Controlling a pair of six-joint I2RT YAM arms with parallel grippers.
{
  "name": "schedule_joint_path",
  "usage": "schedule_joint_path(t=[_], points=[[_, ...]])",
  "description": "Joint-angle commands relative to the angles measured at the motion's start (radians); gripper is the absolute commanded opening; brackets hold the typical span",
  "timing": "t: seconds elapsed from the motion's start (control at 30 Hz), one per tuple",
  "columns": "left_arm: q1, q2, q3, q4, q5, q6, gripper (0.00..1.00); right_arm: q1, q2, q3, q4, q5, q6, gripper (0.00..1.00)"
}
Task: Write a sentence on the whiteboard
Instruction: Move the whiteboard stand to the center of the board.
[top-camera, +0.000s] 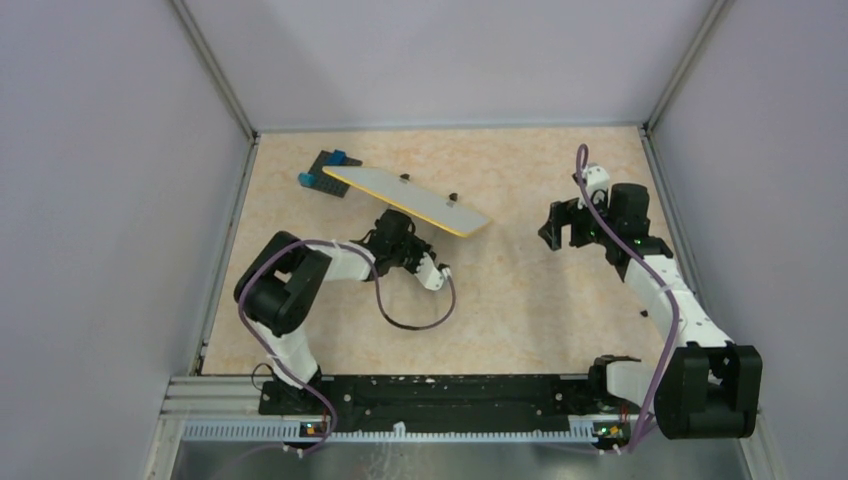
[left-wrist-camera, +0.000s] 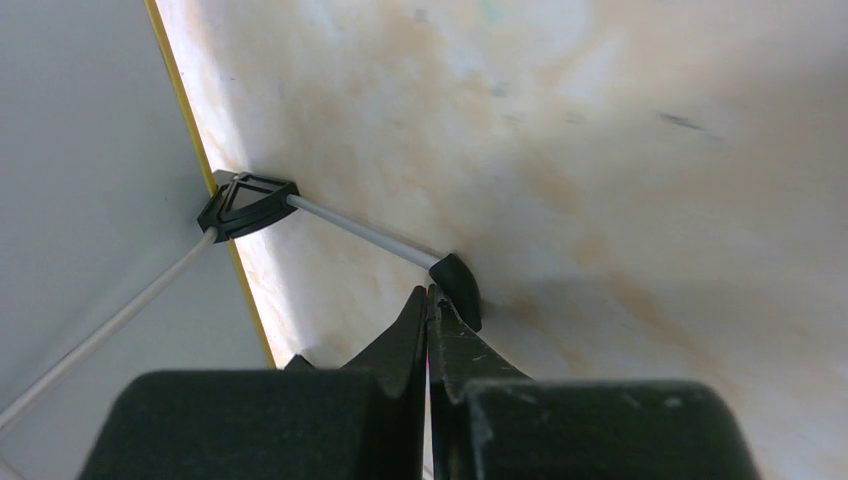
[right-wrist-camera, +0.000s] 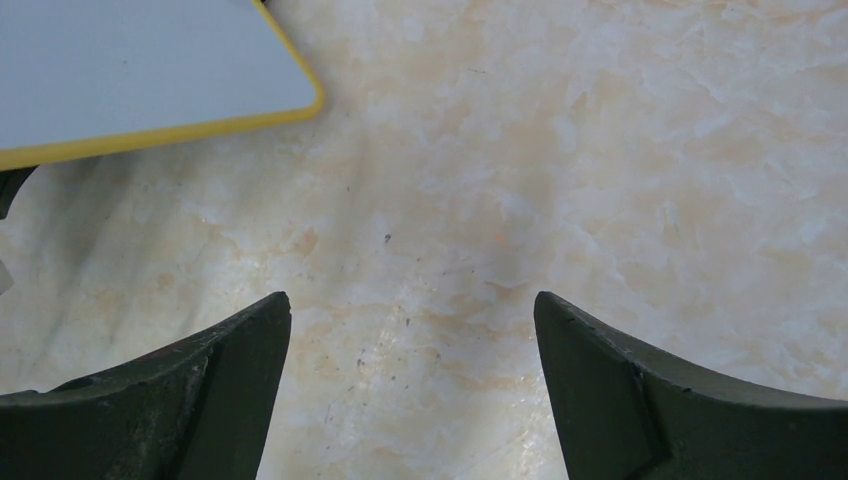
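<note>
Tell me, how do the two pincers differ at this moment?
The left pincer is shut, tips pressed together; the right pincer gapes wide open. The left sits at a black foot of the whiteboard; the right hangs over the table, apart from the board. Both are black and two-fingered.

Left gripper (left-wrist-camera: 430, 300) closed — right gripper (right-wrist-camera: 412, 300) agape

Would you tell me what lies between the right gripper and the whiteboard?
Nothing: only bare tabletop separates the right gripper from the whiteboard, as the top and right wrist views show.
</note>
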Motion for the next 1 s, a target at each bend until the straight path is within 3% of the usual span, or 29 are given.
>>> schedule_joint_path(t=[0.0, 0.33, 0.6, 0.73, 0.97], points=[[-0.006, -0.050, -0.171, -0.233, 0.024, 0.053, 0.00, -0.022, 0.007, 0.010, 0.034, -0.030, 0.004, 0.88], [-0.013, -0.299, -0.304, -0.242, 0.019, -0.006, 0.00, 0.010, 0.117, 0.144, -0.009, -0.093, 0.020, 0.85], [-0.022, -0.581, -0.337, -0.403, 0.100, -0.157, 0.21, 0.058, 0.308, 0.338, -0.008, -0.152, 0.062, 0.81], [-0.021, -0.698, -0.404, -0.433, 0.096, -0.146, 0.29, 0.119, 0.441, 0.440, -0.020, -0.174, 0.096, 0.75], [-0.022, -1.004, -0.490, -0.594, 0.120, -0.208, 0.24, 0.232, 0.602, 0.556, -0.001, -0.155, 0.130, 0.67]])
